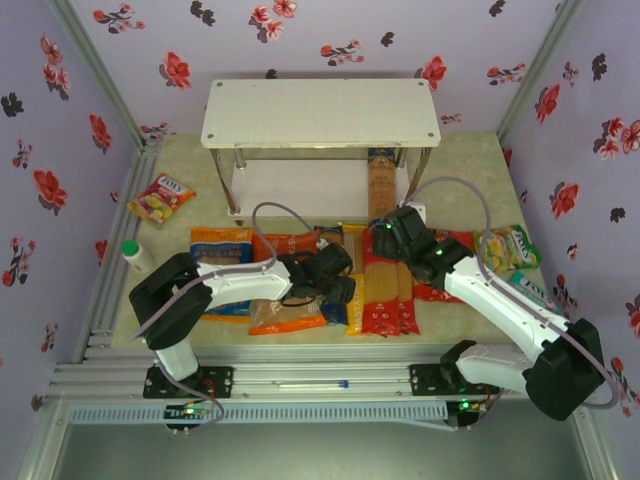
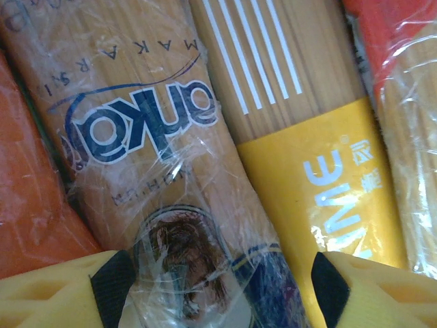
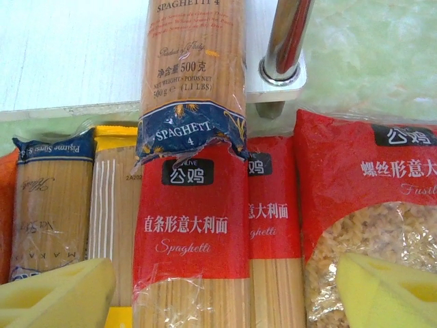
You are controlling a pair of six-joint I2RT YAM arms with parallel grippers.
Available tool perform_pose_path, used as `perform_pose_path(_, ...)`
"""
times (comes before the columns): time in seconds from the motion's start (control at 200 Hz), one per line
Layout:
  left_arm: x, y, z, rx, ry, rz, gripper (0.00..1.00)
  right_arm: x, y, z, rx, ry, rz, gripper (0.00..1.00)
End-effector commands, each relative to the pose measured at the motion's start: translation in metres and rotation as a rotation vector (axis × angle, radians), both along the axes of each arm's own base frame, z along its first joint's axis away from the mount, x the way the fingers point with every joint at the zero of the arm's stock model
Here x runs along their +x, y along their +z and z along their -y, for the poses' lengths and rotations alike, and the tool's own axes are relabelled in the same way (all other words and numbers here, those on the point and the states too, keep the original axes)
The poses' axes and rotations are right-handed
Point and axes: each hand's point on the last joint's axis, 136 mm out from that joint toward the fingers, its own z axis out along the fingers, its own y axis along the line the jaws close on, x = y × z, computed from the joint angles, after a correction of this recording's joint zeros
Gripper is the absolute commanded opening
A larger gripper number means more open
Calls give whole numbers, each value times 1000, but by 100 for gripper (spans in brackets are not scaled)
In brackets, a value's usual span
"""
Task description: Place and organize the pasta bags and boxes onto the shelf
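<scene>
Two arms reach from the near edge over a row of packs lying flat on the bench (image 1: 470, 170). The left gripper (image 2: 218, 294) hangs low, its jaws spread wide and empty, with one yellow finger on either side of a dark blue spaghetti pack (image 2: 150, 137). That straddle suggests it is lining up to close across the narrow width, the only way so long a pack fits between the fingers. The yellow pack (image 2: 321, 178) lies touching it, which leaves the finger on that side little room to slip down. An orange bag (image 2: 27, 205) lies on the other side.

The right gripper (image 3: 218, 301) is also wide open and holds nothing. It is poised above the first red pack (image 3: 191, 225), with the second red pack (image 3: 273, 205) against it and the red bag (image 3: 369, 205) next along.

Farther off, the second dark blue pack (image 3: 191, 68) lies lengthwise on the lower tier of the shelf (image 1: 320, 110), just beside a front post (image 3: 287, 34). Its near end juts past the tier's front edge and reaches the top of the first red pack. It probably wants a push deeper, and the open right gripper seems well placed for that.
</scene>
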Motion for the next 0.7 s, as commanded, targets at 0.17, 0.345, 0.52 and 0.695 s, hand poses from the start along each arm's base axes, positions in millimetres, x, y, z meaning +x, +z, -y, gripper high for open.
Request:
perform_pose_path(0.17, -4, -36, -31, 158, 69, -61, 77, -1, 1, -3, 32, 0, 22, 86)
perform_pose_path(0.345, -7, -47, -34, 195, 68, -84, 77, 1, 2, -5, 36, 5, 32, 87)
perform_pose_path(0.52, -10, -59, -40, 220, 73, -108, 73, 3, 0, -6, 34, 5, 32, 87)
perform_pose_path(0.695, -14, -65, -46, 203, 77, -142, 54, 2, 2, -5, 37, 4, 34, 87)
